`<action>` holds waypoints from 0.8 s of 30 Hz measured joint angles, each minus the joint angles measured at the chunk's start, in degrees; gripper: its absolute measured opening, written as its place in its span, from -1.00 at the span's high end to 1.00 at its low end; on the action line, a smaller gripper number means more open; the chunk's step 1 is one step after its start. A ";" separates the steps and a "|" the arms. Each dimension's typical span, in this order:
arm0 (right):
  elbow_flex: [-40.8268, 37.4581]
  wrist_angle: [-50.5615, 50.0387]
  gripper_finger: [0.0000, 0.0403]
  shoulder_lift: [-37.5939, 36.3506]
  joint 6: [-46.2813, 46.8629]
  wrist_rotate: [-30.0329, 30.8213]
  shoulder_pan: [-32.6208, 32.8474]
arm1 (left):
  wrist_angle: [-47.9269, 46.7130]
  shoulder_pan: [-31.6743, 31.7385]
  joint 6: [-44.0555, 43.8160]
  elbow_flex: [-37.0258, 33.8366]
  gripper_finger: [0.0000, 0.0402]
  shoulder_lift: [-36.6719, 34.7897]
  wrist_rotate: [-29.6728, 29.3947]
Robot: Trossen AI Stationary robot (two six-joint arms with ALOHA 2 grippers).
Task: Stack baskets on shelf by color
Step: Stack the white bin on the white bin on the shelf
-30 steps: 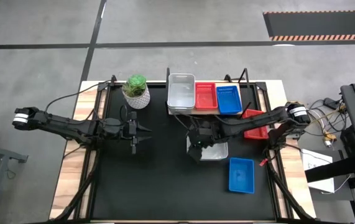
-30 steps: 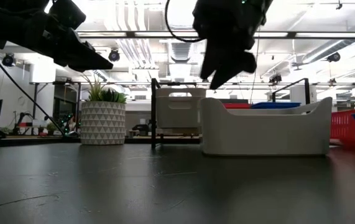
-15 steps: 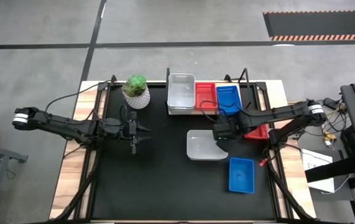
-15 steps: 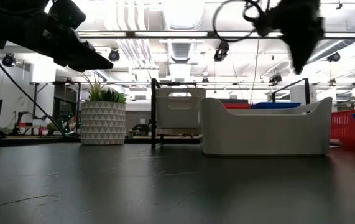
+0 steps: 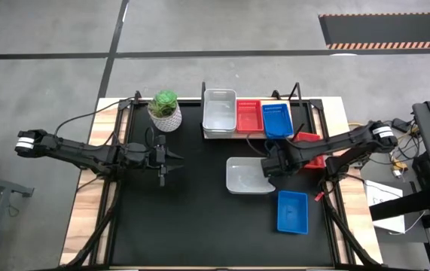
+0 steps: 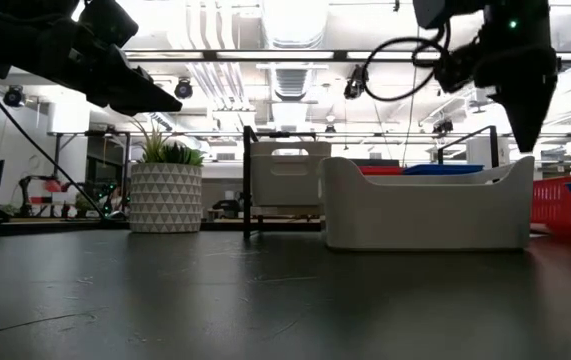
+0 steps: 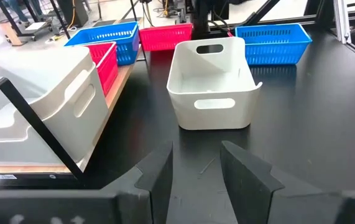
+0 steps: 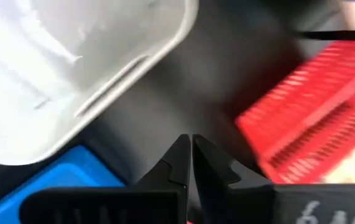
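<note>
On the black table (image 5: 184, 218), the closed, empty right gripper (image 5: 269, 167) must be reopened and centred over the white basket's (image 5: 246, 178) rim; the left gripper (image 5: 171, 157) waits open.

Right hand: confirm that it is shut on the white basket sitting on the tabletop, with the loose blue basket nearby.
Not quite. The right hand is shut, but on nothing: the right wrist view shows its fingertips pressed together over bare tabletop, apart from the white basket. The loose blue basket is indeed nearby.
</note>
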 joint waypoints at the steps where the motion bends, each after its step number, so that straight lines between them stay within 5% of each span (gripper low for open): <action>1: -0.86 1.58 0.95 0.00 -0.21 -1.18 0.01 | 0.00 -0.02 0.00 0.00 0.41 0.00 0.00; 16: -5.88 34.39 0.95 0.02 -6.89 -11.14 3.69 | 0.10 -0.01 -0.02 0.00 0.41 0.00 0.00; 21: -5.70 57.19 0.95 0.04 -18.68 -10.94 5.46 | 0.11 0.00 -0.02 0.00 0.41 0.00 0.00; 24: -3.06 59.10 0.95 0.00 -29.01 -10.17 6.53 | 0.11 0.00 0.00 0.00 0.41 0.00 0.00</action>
